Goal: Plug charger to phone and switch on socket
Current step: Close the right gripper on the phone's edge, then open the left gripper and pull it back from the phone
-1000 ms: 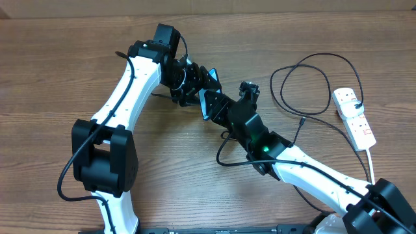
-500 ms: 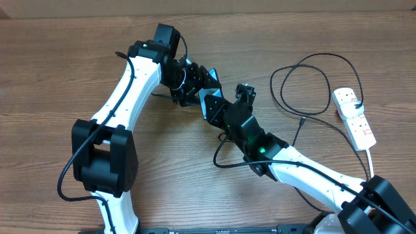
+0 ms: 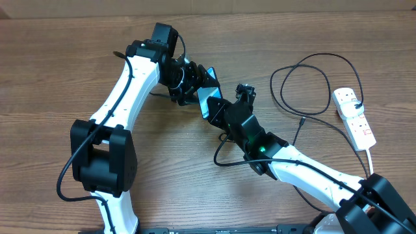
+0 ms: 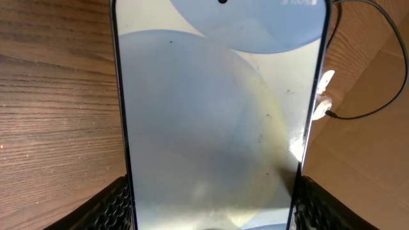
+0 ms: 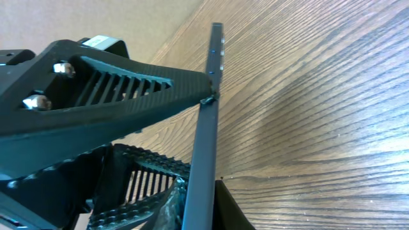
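Black fingers of both arms meet on the phone [image 3: 207, 99], held over the middle of the bench [image 3: 52, 71], a little toward the far edge. Left fingers [image 4: 118, 204] are clamped on its long sides, with the screen facing their camera. Right fingers [image 5: 144, 188] look pressed on its two faces, seen edge-on. I judge this is a handover or a steadying grip, so the port becomes reachable. The charger [image 3: 303, 121] lies loose near the right edge, tip free, beside the socket [image 3: 354, 116]. Plugging and switching are not yet done.
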### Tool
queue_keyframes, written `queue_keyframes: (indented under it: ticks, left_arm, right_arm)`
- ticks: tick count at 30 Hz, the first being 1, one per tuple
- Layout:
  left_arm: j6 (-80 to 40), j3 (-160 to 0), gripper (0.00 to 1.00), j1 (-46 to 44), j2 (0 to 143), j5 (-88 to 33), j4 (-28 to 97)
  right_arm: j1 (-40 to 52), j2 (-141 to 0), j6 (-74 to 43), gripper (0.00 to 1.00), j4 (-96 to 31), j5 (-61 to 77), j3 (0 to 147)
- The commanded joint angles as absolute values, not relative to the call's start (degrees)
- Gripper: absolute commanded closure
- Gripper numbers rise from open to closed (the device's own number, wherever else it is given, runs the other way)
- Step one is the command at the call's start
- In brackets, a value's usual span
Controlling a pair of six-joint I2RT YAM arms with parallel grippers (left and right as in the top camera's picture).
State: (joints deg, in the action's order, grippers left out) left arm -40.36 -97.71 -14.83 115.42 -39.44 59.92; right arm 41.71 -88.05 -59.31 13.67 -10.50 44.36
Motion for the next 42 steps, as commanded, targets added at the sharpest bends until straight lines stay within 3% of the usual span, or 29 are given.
queue_keyframes:
  ticks: [1, 7, 14, 21, 27, 37, 42]
  left_arm:
    - [-40.77, -99.15, 0.56, -15.40, 115.72, -42.04, 59.75]
    - [-40.73, -99.15, 0.51, -15.40, 115.72, -42.00, 59.75]
    - [-39.83, -99.15, 0.00, -15.14, 115.72, -41.39, 59.22]
    - [-39.59, -99.37, 0.00, -13.63, 115.68, -42.06, 57.36]
    - [-29.34, -104.64, 0.00, -9.89, 114.59, -43.07, 57.74]
    - [-12.27, -113.23, 0.00, 0.05, 100.29, -25.17, 71.20]
    - [-11.94, -113.23, 0.00, 0.36, 91.31, -20.43, 74.89]
  right_arm:
    - [42.44, -87.79, -58.74, 0.92, 15.68, -7.42, 45.08]
    - [42.41, -87.79, -58.76, 0.93, 15.81, -7.44, 45.08]
    - [42.41, -87.79, -58.74, 0.94, 15.81, -7.44, 45.08]
    - [41.98, -87.79, -60.53, 0.94, 15.57, -6.24, 45.08]
    - [38.61, -87.77, -66.00, 0.96, 14.66, 3.40, 45.08]
    - [24.32, -86.96, -83.68, 0.96, 14.72, 40.49, 45.08]
    - [22.04, -86.96, -94.13, 0.96, 14.72, 47.46, 45.08]
